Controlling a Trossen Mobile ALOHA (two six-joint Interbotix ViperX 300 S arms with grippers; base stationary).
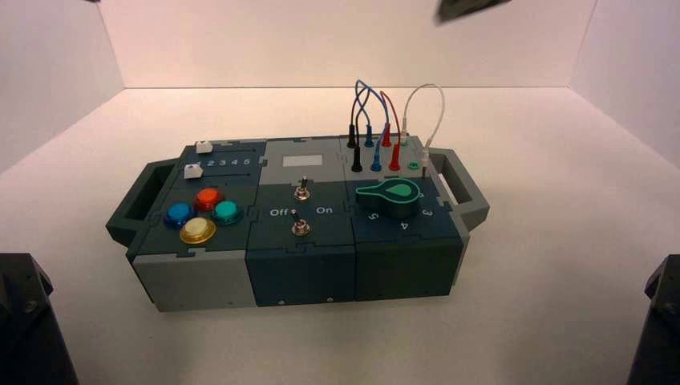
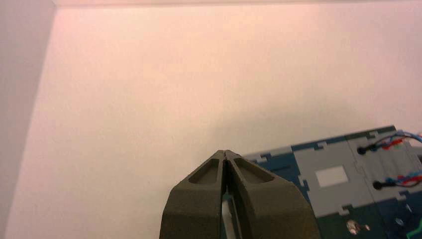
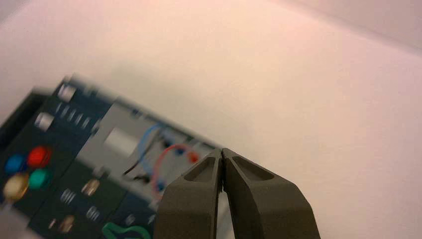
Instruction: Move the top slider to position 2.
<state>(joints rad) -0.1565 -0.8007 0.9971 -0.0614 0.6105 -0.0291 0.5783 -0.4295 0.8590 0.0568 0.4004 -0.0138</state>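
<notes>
Pinch the top slider, at the box's far left, by its sides – probably light, slightly stiff – opening the left gripper, now closed, empty overhead, with right gripper likewise, waiting high right.

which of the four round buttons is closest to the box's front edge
The yellow button on the box's left part; the blue, red and green buttons all sit farther back.
</notes>
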